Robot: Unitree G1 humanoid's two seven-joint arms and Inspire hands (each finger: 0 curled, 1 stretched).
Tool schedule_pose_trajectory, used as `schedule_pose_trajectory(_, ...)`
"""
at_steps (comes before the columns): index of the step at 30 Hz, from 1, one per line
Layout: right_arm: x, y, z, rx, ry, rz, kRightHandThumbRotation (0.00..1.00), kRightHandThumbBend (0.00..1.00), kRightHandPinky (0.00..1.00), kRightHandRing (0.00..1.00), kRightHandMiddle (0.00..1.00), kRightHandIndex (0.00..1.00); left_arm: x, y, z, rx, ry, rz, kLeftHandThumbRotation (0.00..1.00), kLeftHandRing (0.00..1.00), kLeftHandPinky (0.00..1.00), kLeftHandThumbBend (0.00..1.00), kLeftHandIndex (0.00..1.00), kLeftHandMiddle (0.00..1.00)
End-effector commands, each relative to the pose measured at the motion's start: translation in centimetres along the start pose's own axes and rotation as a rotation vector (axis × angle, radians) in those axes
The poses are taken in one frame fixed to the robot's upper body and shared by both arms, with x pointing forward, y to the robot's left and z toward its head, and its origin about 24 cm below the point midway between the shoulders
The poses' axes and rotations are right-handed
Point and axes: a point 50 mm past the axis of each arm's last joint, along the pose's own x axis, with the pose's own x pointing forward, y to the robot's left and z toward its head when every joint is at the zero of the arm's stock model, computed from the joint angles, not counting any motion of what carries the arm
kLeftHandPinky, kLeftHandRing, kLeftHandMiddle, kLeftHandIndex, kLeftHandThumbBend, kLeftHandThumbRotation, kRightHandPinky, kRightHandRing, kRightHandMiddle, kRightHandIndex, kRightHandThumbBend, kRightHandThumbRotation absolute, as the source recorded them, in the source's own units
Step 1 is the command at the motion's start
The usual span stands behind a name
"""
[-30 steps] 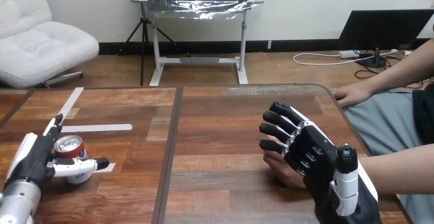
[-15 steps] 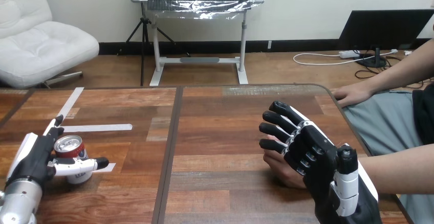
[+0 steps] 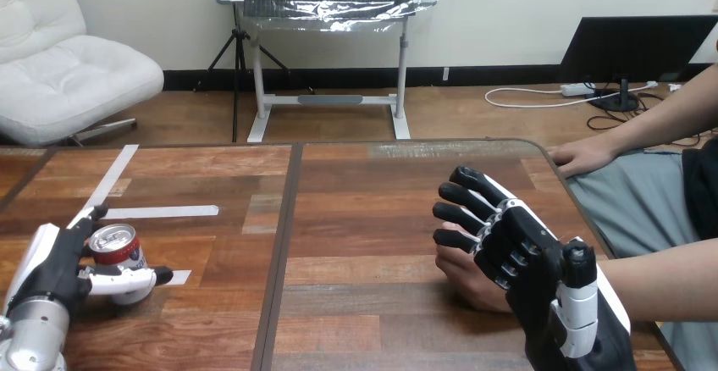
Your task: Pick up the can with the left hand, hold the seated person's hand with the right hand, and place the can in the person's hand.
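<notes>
Wooden table (image 3: 364, 185): carries everything; a dark seam splits it into a left and a right half.
Right hand (image 3: 525, 257): in the right half near the front edge, held up in the air in front of the person's hand (image 3: 461, 276). Its fingers are spread apart, only loosely bent and pointing toward the seam. None is seen wrapped round the person's hand, so no hold can be claimed.
Person's hand: it shows from behind the right hand; whether it is cupped to receive cannot be told.
Left hand (image 3: 55, 269): at the front left corner, opened wide. The fingers run straight along the can's far left side and the thumb reaches across its near side, low down.
Can (image 3: 114, 244): upright on the table, long axis vertical, standing in the gap between that thumb and those fingers. Contact is too close to call.
Deciding relation: the can stands just right of the left palm, bracketed by it; the left hand is by far the nearer.
Likely next: the fingers close sideways round the upright wall, then a lift.
Carry ahead: the person's hand lies well apart to the right, across the seam.
</notes>
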Motion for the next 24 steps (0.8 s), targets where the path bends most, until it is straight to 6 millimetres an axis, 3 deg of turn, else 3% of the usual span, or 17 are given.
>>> schedule_pose_trajectory(1,1.26,-0.24,1.25,-0.015,-0.092,0.015,1.00,0.94,0.80,0.86,0.88,0.88,0.93,1.55,3.22,0.037,-0.097,0.064,0.00,0.85,0.77,0.78,0.88,0.88)
schedule_pose_trajectory(24,1.34,-0.15,1.34,-0.017,-0.094,0.023,1.00,0.93,0.81,0.86,0.88,0.89,0.80,2.06,3.70,0.093,-0.097,0.114,0.00,0.80,0.72,0.79,0.80,0.83)
